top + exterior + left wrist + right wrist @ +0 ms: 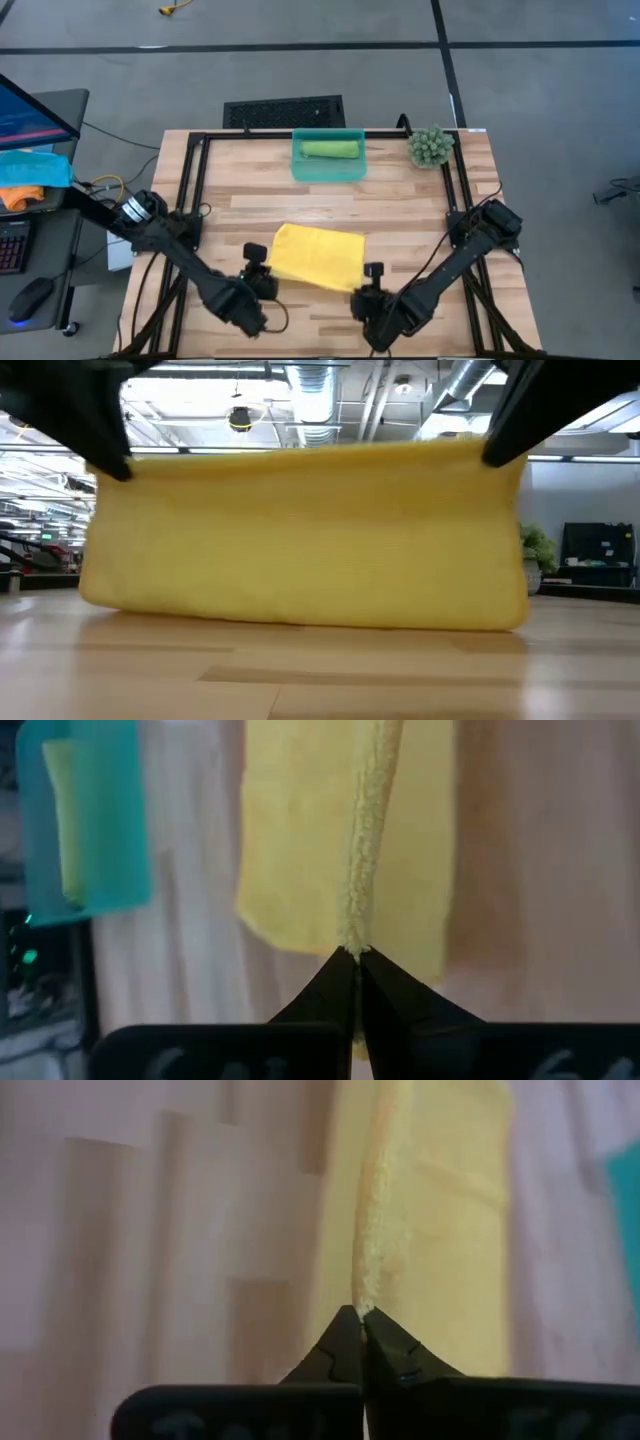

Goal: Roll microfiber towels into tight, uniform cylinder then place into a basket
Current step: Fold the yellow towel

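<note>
The yellow towel (pixel 316 257) lay near the front middle of the wooden worktop (pixel 400 205), with its near edge raised off the surface. The left tool (pixel 262 272) was clamped on the near left corner of that edge, its fingers (pixel 330 995) pinched tight on the cloth. The right tool (pixel 368 283) was likewise clamped on the near right corner, fingers (pixel 385 1350) closed on the hem. In the low view the towel hung between both tools, its lower part resting on the worktop. The light green towel (pixel 331 149), rolled into a cylinder, lay inside the teal basket (pixel 328 172) at the far edge, beside a small green plant (pixel 430 146).
</note>
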Robot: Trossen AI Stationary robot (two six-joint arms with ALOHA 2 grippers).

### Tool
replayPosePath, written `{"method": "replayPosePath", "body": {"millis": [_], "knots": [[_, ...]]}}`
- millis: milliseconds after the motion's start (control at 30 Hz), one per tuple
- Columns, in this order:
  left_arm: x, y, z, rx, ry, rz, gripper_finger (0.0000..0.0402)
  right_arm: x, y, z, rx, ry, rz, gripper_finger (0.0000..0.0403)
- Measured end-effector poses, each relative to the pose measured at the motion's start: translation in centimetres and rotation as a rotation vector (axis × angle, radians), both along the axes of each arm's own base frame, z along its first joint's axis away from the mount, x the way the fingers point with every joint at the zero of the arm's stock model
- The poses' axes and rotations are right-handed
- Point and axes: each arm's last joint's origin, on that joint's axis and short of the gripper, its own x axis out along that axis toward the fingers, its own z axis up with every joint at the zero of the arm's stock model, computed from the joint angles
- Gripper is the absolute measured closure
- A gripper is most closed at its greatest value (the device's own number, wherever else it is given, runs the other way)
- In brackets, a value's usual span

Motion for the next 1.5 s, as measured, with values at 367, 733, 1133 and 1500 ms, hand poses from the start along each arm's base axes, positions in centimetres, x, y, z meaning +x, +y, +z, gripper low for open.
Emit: {"method": "replayPosePath", "body": {"millis": [367, 733, 1133, 1500], "knots": [[2.6, 6.3, -1.9, 0.051, 0.08, 0.19, 0.0401, 1.4, -4.8, -1.7, -0.066, 0.044, -0.232, 0.0396], [4.5, 10.7, -4.5, -0.011, 0.098, 0.213, 0.0401, 1.6, -7.9, -4.4, -0.031, 0.1, -0.358, 0.0396], [5.2, 12.5, -4.5, -0.042, 0.079, 0.284, 0.0401, 2.0, -9.7, -4.9, -0.029, 0.109, -0.431, 0.0394], [5.3, 12.5, -4.6, -0.046, 0.082, 0.271, 0.0375, 2.2, -9.7, -4.9, -0.018, 0.097, -0.435, 0.0324]]}}
